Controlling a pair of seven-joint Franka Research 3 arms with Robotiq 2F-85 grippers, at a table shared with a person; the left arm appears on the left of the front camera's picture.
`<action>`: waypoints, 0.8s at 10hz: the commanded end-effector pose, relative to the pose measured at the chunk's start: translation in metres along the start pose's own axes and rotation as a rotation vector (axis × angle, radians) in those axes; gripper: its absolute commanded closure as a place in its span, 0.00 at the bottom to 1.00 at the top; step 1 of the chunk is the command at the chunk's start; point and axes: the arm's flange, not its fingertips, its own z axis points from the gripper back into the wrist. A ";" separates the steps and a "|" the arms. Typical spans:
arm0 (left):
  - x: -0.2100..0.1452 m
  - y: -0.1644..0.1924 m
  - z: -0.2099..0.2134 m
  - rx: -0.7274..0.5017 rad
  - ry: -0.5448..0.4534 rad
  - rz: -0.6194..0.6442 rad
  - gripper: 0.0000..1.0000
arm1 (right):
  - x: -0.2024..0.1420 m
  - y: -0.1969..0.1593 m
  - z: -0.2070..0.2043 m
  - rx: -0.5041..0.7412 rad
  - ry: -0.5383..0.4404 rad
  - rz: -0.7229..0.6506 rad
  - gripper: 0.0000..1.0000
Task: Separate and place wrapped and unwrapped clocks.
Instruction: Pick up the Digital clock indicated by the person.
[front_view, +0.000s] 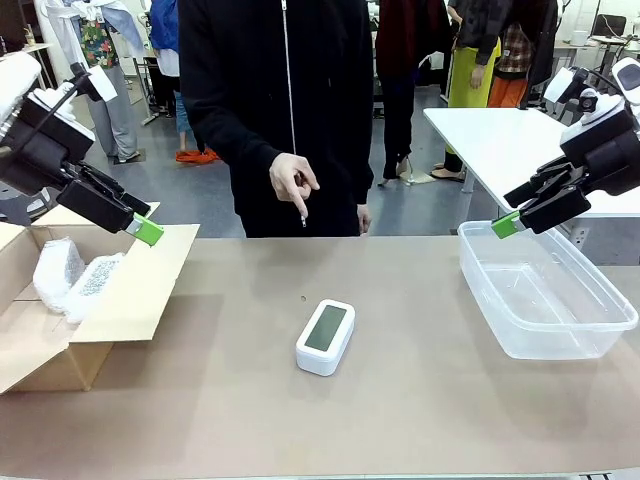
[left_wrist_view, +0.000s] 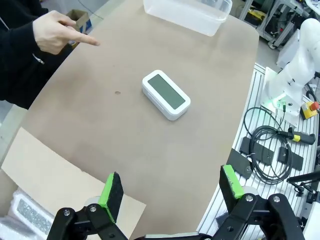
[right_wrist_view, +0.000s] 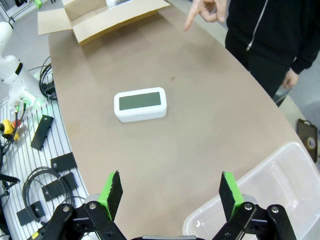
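Brown tabletop (front_view: 420, 400) between two robot arms and a person whose pointing hand (front_view: 293, 183) aims down toward the middle. Both wrapped clocks (front_view: 72, 275) already lie in the cardboard box (front_view: 130, 300) just below the left hand (front_view: 135, 222), which hangs wide open and empty. One bare clock (front_view: 325, 337) remains, flat on open surface about midway between the two hands, nothing crowding it. Right hand (front_view: 515, 220), equally wide and empty, hovers over the near rim of the clear plastic bin (front_view: 600, 325), seemingly the bare clock's destination; the bin's far corner overhangs the tabletop edge.
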 end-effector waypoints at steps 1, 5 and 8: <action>0.000 0.000 0.000 0.008 0.003 0.005 0.00 | 0.000 -0.003 -0.003 0.025 -0.026 0.008 0.00; 0.000 0.000 0.000 0.008 0.003 0.005 0.00 | 0.000 -0.003 -0.003 0.025 -0.026 0.008 0.00; 0.000 0.000 0.000 0.008 0.003 0.005 0.00 | 0.000 -0.003 -0.003 0.025 -0.026 0.008 0.00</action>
